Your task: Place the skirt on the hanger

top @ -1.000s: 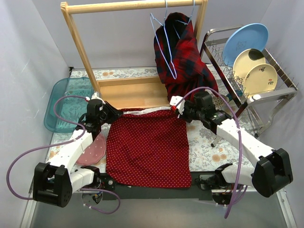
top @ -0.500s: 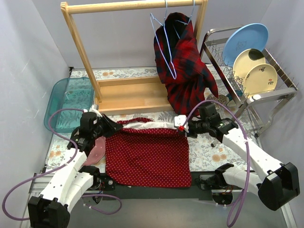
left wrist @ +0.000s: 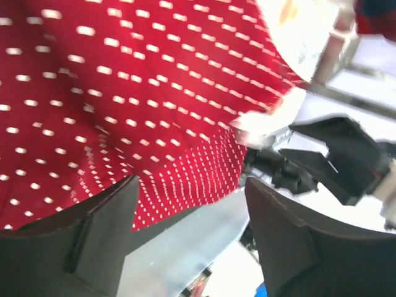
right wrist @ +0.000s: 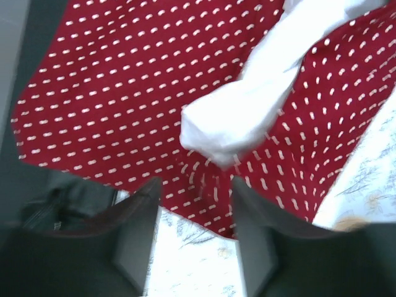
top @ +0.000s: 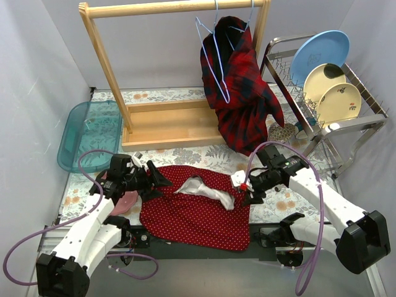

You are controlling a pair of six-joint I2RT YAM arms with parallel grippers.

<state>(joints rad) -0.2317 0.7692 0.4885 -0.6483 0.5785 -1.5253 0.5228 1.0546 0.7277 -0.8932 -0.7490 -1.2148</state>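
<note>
Both arms have drawn back from the wooden rack (top: 167, 124), and the skirt (top: 185, 213) now lies crumpled on the desk (top: 272, 204) in front of that rack, white lining showing. The left claw (left wrist: 189, 185) and right claw (right wrist: 195, 182) both gape wide, holding nothing, over its cloth.

Red white-dotted fabric skirt (top: 192, 213), rumpled flat on the worktop (top: 185, 154) near edge, white lining (top: 207, 189) turned out at top, pale blue wire hanger (top: 211, 62), empty, hung from wooden rail (top: 173, 7)
</note>
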